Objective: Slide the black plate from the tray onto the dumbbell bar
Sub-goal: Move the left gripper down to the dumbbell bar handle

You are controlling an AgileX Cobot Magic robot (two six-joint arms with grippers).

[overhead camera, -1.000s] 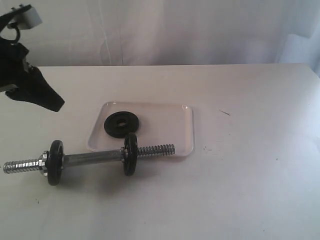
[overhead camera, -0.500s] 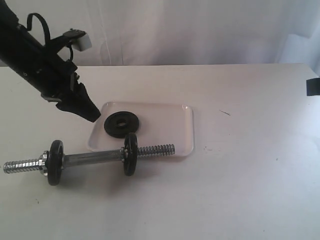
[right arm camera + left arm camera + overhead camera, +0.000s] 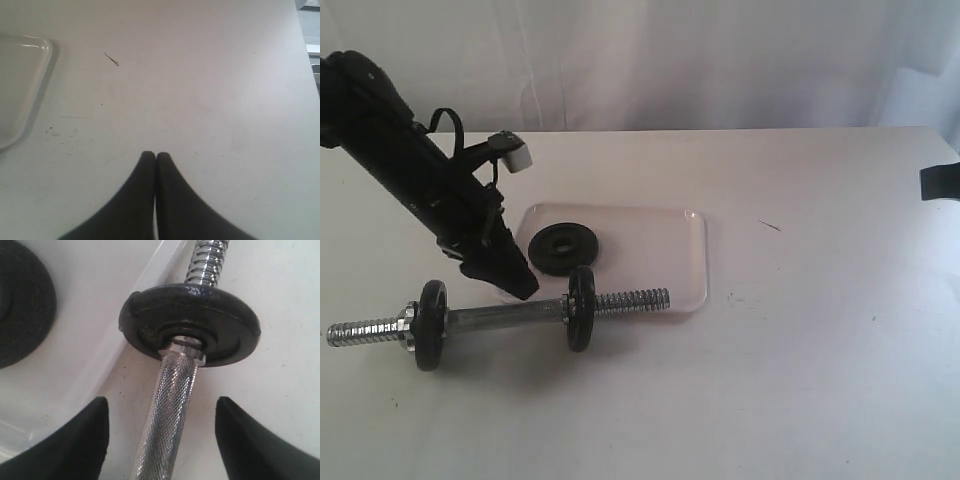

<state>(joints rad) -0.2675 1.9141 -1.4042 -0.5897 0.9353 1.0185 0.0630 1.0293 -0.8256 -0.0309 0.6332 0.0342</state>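
The black plate (image 3: 563, 249) lies flat in the tray (image 3: 660, 235), toward its left side, untouched and not yet lifted. The task's main move is, by the look of things, all ahead of you.

Just in front of the tray, the dumbbell bar (image 3: 505, 318) rests on the table (image 3: 800, 380). Two other discs are already threaded on it, one near its left end (image 3: 430, 325) and one toward the right (image 3: 581, 308). The bare threaded stub beyond the right disc overlaps the tray's front lip, and that looks like the free end where the plate should go.

Your left gripper (image 3: 161, 407) hangs over the bar's knurled middle with its jaws spread wide, one finger (image 3: 85, 440) on each side of the rod. It grasps nothing. It does not touch the bar.

Your right gripper (image 3: 156, 157) sits well apart at the table's right side, its fingers pressed together and empty.

Left to do, as it appears: steady the bar, pick up the plate, and slide it on.
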